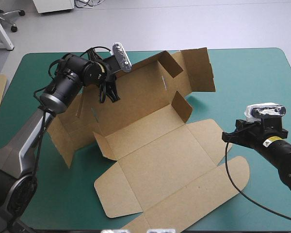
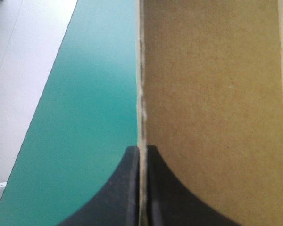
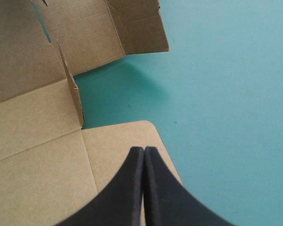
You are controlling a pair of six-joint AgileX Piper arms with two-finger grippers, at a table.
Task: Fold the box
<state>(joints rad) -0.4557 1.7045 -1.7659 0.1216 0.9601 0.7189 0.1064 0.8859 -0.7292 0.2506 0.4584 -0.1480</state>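
Wrist view alone: left fingers (image 2: 172, 200) pinch box (image 2: 212, 94).

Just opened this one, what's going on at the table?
Two robot arms are working on a cut sheet of brown board, the box, on the teal-green table. The left gripper is shut on the edge of a far panel, holding it raised. The right gripper is shut, holding nothing, above a rounded flap corner. The near panels lie flat.
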